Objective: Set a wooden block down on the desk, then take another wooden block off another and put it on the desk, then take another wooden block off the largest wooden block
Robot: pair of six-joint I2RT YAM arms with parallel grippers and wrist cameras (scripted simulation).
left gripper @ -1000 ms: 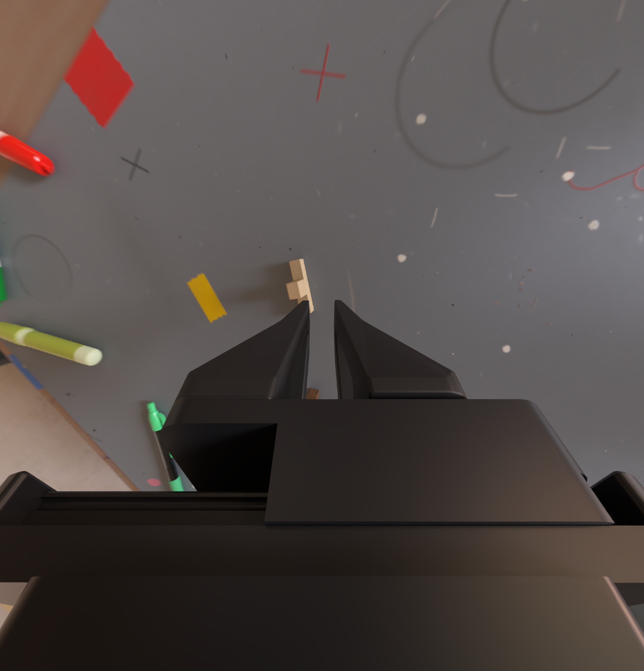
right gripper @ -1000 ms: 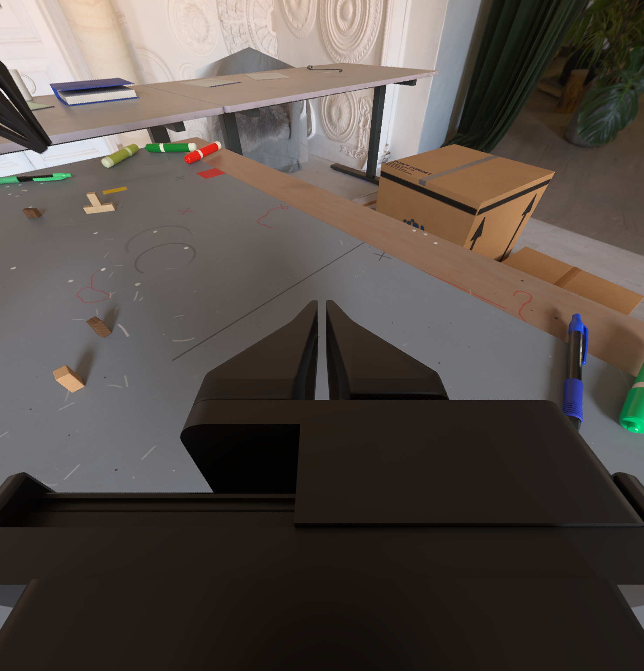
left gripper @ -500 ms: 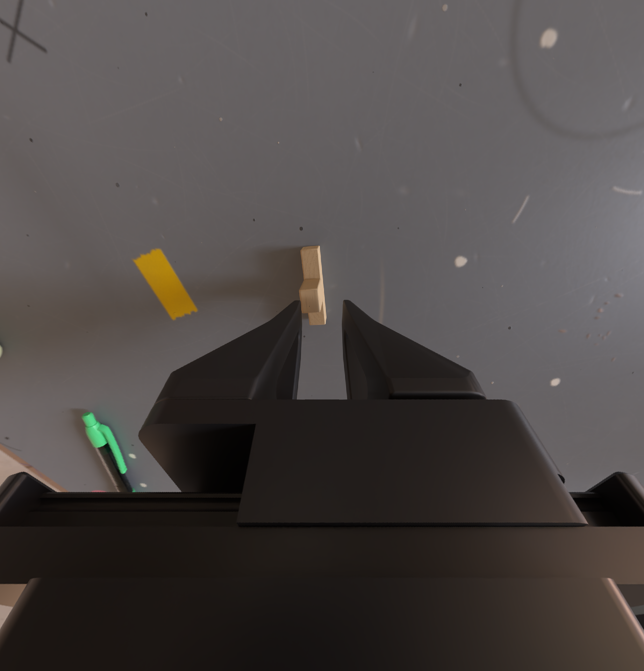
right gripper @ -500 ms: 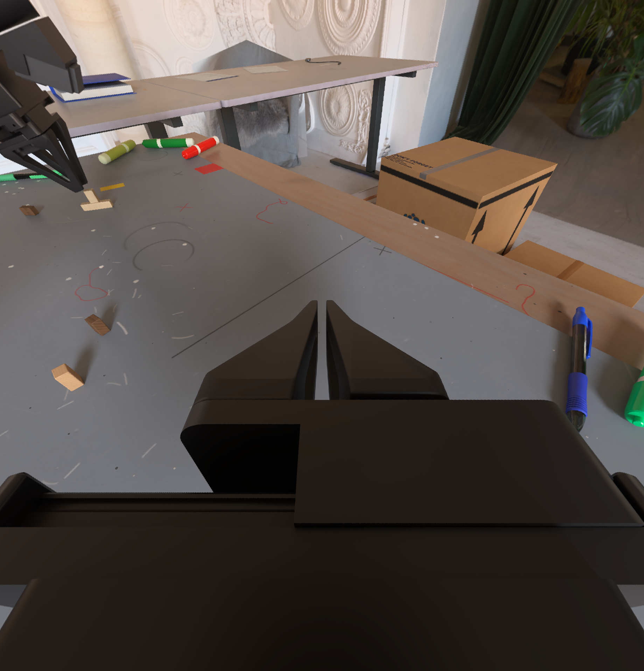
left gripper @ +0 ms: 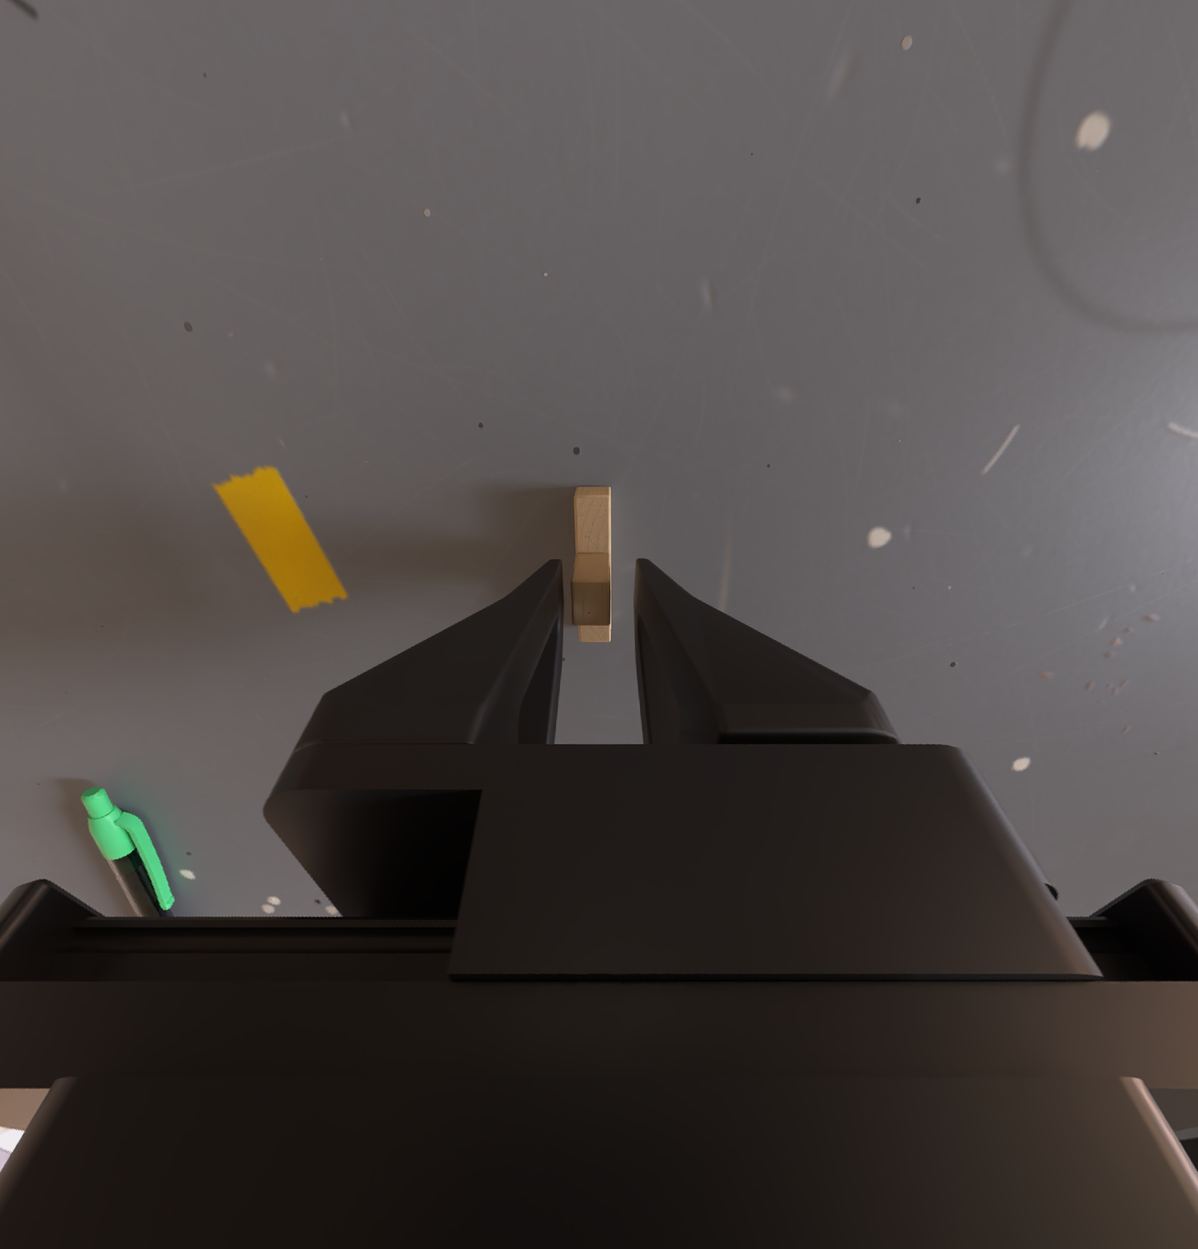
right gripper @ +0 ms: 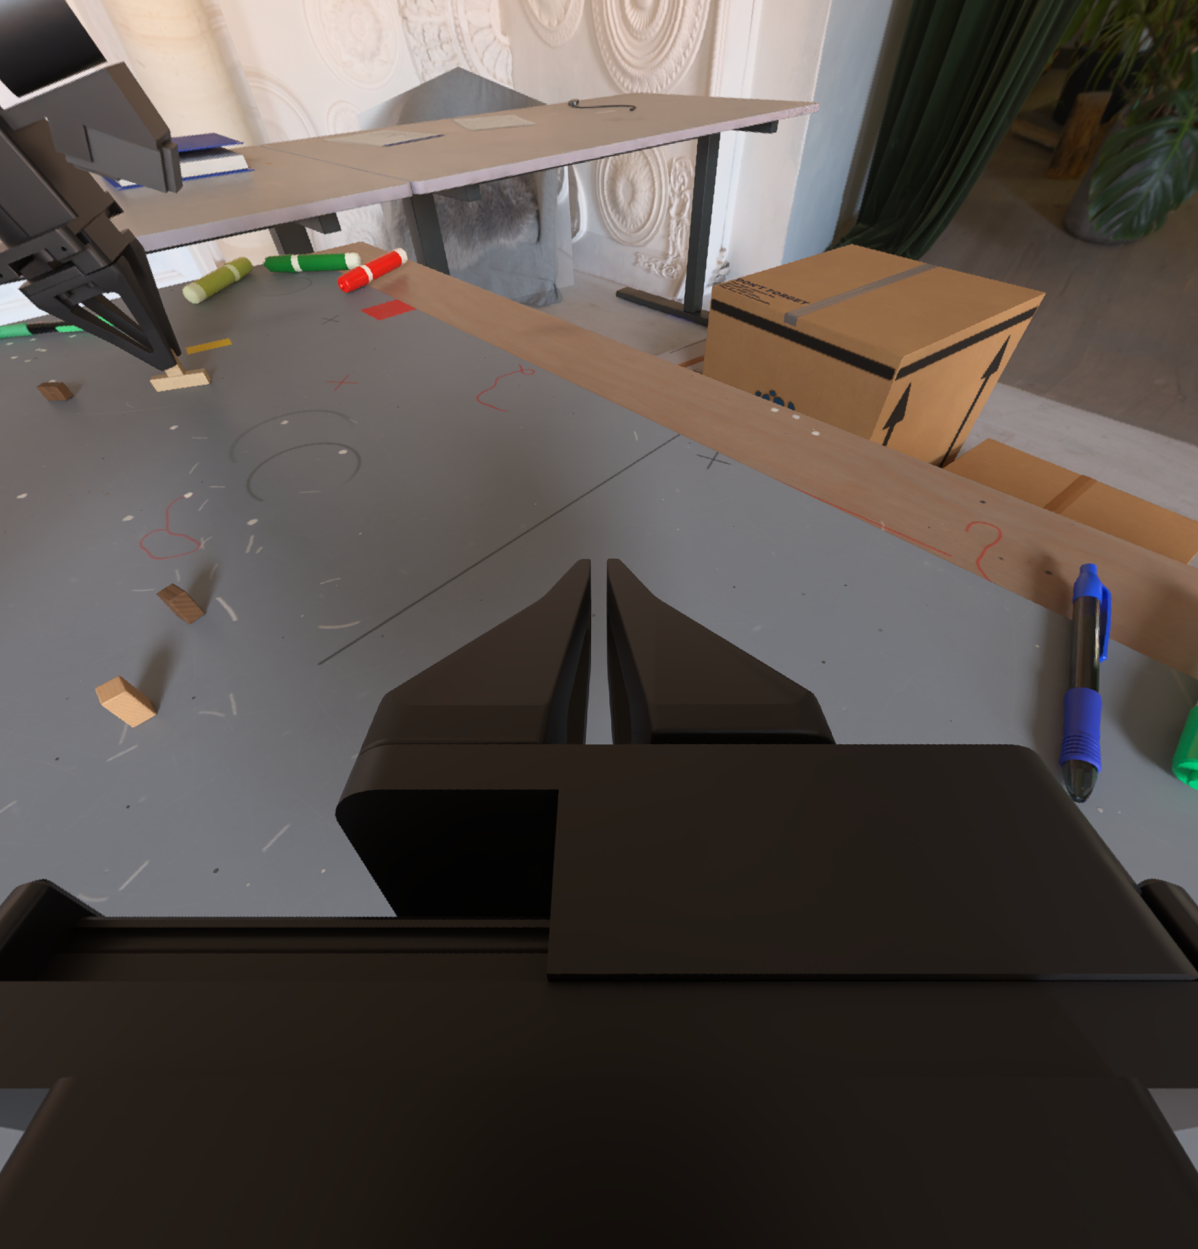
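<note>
Brown cardboard box [right gripper: 873,345] with printed writing and arrows; left hand [left gripper: 597,574] apart around small wooden block [left gripper: 591,595], right hand [right gripper: 599,574] together.

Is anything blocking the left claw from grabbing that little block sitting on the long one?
Nothing visible. The left gripper is open, one finger on each side of the small block atop the long block. The yellow tape lies off to the side.

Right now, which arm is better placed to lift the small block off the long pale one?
Left. Its open tool straddles the small pale wooden block atop the long one; the right tool is shut, far away.
</note>
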